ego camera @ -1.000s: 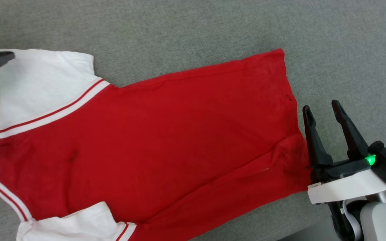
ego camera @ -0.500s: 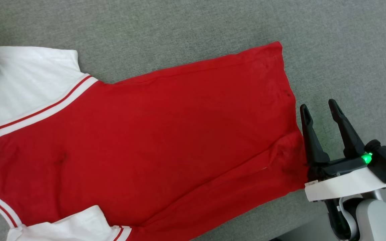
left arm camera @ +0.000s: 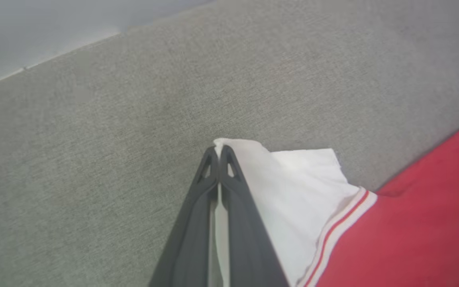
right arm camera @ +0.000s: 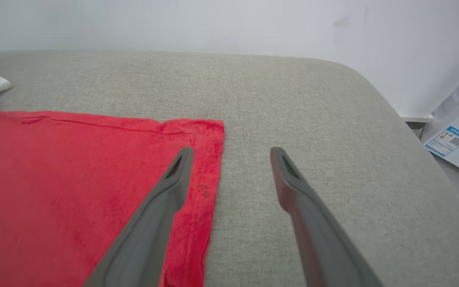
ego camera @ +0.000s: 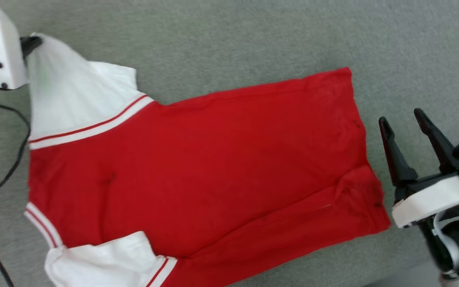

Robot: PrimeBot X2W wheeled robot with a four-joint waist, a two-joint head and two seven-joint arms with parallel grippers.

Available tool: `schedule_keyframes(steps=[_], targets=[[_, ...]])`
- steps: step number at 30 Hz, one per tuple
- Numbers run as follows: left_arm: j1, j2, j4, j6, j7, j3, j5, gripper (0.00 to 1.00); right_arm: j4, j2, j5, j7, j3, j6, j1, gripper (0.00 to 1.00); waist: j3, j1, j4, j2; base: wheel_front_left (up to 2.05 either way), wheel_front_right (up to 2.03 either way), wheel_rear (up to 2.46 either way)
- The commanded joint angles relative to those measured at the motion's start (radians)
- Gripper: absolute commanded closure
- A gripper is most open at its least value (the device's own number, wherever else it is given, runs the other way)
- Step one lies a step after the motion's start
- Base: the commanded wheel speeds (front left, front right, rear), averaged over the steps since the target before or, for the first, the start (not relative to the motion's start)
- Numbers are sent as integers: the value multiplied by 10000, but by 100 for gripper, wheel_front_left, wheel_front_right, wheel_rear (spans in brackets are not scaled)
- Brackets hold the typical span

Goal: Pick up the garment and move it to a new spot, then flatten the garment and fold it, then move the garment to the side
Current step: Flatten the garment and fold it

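Note:
The garment (ego camera: 213, 167) is a red T-shirt with white striped-trim sleeves, spread flat on the grey cushion. Its hem points right and its sleeves lie at the left. My left gripper (ego camera: 34, 40) is shut on the tip of the far white sleeve (ego camera: 70, 99), which is lifted into a peak. In the left wrist view the two fingers (left arm camera: 229, 199) press together with white cloth (left arm camera: 293, 187) pinched at the left gripper (left arm camera: 218, 148). My right gripper (ego camera: 403, 119) stands open just right of the hem, holding nothing. In the right wrist view the right gripper (right arm camera: 231, 153) has its left finger over the hem corner (right arm camera: 209, 135).
The grey fabric cushion (ego camera: 229, 36) runs under everything, with its rounded far-right edge (right arm camera: 373, 91) near a white wall. Black cables (ego camera: 10, 167) hang at the left. A labelled white panel (right arm camera: 452, 143) sits beyond the cushion's right side.
My left gripper has closed on the far white sleeve's tip and raised it into a peak. The head camera shifted, so the whole shirt appears displaced. The right gripper stays open.

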Motion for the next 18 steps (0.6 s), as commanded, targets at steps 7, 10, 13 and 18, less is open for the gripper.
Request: schedule_keyframes(steps=[7,10,13,18], targets=[[969,51,-2047,-109,-807,-244,-444,100,-108,-1599,943,3331,500,-6,-940,0,-766,-1,1003,0,0,0,0],[1565,196,-3082,-117,-1035,-308,-583,100,105,-2181,1490,5034,448,-4,-1536,0,-862,-1,1341,0,0,0,0],[2029,323,-4026,-116,-1274,-257,-710,100,537,-2648,1947,6890,368,-4,-2188,0,-846,-1,1682,0,0,0,0],[2730,303,-5413,-7,-1733,-40,-1006,100,1159,-2994,2199,9046,225,-6,-3294,0,-644,-1,2242,0,0,0,0]])
